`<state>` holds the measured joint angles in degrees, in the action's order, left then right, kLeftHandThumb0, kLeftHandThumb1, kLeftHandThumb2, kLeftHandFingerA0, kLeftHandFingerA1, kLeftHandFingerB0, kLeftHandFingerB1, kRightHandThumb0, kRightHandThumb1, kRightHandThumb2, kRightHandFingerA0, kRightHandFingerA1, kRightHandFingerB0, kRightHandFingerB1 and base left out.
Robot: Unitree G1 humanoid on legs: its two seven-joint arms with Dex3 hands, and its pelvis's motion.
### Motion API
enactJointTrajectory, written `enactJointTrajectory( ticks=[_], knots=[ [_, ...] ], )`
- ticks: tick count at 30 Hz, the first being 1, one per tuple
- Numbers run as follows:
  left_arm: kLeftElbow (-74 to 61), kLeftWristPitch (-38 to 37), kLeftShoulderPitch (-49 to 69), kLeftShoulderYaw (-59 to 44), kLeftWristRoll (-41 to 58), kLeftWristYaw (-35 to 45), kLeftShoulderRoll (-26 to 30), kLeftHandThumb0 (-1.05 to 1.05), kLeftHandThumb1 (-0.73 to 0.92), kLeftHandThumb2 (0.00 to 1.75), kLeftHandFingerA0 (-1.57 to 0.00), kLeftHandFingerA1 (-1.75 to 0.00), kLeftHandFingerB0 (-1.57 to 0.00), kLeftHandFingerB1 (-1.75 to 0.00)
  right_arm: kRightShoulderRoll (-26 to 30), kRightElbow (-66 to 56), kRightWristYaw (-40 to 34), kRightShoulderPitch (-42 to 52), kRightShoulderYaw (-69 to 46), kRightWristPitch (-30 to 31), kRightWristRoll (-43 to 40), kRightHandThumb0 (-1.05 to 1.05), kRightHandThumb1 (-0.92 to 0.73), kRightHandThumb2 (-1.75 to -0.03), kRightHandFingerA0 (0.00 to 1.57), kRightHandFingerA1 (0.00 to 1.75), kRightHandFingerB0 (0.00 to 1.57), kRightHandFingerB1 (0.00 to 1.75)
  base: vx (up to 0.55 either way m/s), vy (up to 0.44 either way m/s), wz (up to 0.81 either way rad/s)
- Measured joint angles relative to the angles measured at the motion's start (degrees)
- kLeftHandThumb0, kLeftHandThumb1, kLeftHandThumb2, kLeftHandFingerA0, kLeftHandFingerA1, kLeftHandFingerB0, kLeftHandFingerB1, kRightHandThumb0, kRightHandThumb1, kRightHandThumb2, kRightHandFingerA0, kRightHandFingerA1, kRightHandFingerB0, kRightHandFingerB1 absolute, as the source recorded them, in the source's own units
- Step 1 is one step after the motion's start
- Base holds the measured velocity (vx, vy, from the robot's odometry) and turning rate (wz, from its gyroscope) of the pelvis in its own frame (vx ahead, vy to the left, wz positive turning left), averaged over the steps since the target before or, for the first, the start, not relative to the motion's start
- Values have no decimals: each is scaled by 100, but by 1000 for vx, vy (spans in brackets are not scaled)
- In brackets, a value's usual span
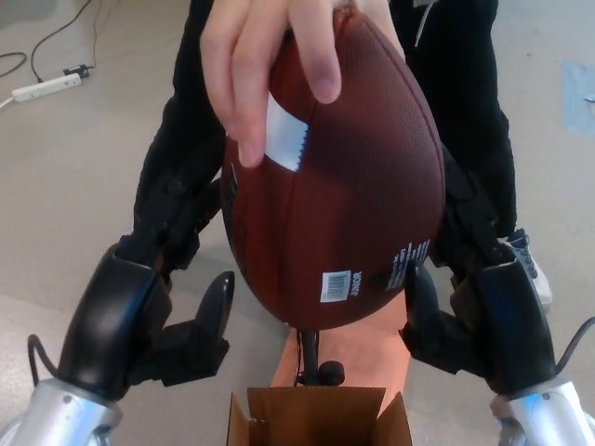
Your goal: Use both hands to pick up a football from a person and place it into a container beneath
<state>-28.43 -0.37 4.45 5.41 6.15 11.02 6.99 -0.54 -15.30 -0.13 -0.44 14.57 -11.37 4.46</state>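
Flanking the brown pebbled leather football (344, 186), the robot's black left hand (172, 307) and black right hand (465, 297) sit beside its lower half, fingers spread and apparently not yet pressing it. A person's hand (270, 65) grips the ball from above, holding it over the open brown cardboard box (321, 420). This looks like the handover step: next, both hands should squeeze inward evenly before the person lets go.

Looks like a lab or test room: bare grey floor (74, 186), white power strip (42, 87) with trailing cables, blue tape patch (578, 93), cardboard box (321, 418).
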Motion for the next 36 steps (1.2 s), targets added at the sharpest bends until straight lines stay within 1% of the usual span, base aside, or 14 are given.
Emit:
enactJointTrajectory(
  ticks=[1,2,6,7,9,10,13,20,22,25,27,32,34,36],
  knots=[
    [-20,52,0,26,-2,-32,-4,-78,69,109,-4,-39,-3,-28,-2,-12,-23,5,24,40,2,-78,-74,-109,11,45,1,26,0,0,0],
    [-25,84,-1,56,-15,-62,-9,-79,70,109,-4,-40,-2,-28,-5,-18,-42,6,46,74,2,-78,-92,-69,19,28,2,20,0,0,0],
    [-23,151,-15,148,-93,-187,-10,-78,69,108,-4,-39,-3,-28,-28,-21,-106,7,119,188,2,-79,-92,-69,18,28,4,21,0,0,0],
    [-20,155,-24,167,-113,-217,-13,-84,90,67,-12,-26,-7,-24,-35,-21,-125,7,135,206,2,-77,-91,-69,16,28,6,20,0,0,0],
    [-19,175,-49,207,-151,-280,-23,-84,90,67,-12,-26,-7,-24,-64,-19,-157,5,157,224,-2,-77,-91,-69,15,27,6,20,0,0,0],
    [-18,196,-78,232,-174,-335,-33,-89,76,109,-10,-22,-10,-22,-116,-5,-186,2,179,231,-10,-74,-73,-111,2,30,1,27,0,0,0],
    [29,207,-166,291,-213,-426,-62,-84,76,109,0,-17,-13,-26,-219,44,-267,-15,238,250,-8,-82,-80,-113,0,16,10,22,0,0,0],
    [545,205,-357,595,-541,-876,-334,-77,74,108,0,-23,-14,-33,-629,444,-743,-43,403,301,156,-73,-79,-113,0,22,7,26,0,0,0],
    [723,204,-384,663,-618,-980,-399,-79,75,109,0,-24,-13,-35,-708,611,-864,-48,423,301,191,-75,-92,-76,1,23,5,24,0,0,0],
    [974,195,-463,700,-666,-1095,-507,-84,77,109,-2,-21,-14,-30,-853,862,-972,-87,420,287,169,-76,-92,-79,0,21,4,24,0,0,0],
    [1176,178,-517,717,-699,-1163,-554,-84,78,110,-3,-22,-15,-31,-917,1072,-1006,-123,404,240,117,-75,-82,-118,0,20,4,24,0,0,0],
    [1591,115,-678,748,-744,-1258,-638,-81,73,107,0,-27,-14,-36,-981,1526,-1008,-253,308,88,-66,-76,-92,-81,0,17,4,23,0,0,0],
    [1904,28,-805,745,-729,-1265,-703,-82,73,107,0,-27,-14,-35,-987,1805,-1007,-377,230,-7,-133,-76,-83,-118,0,19,4,23,0,0,0],
    [2278,-76,-941,727,-703,-1264,-749,-83,74,107,-2,-26,-15,-34,-986,2097,-1005,-512,143,-65,-179,-76,-92,-82,0,16,2,23,0,0,0]
  ],
)
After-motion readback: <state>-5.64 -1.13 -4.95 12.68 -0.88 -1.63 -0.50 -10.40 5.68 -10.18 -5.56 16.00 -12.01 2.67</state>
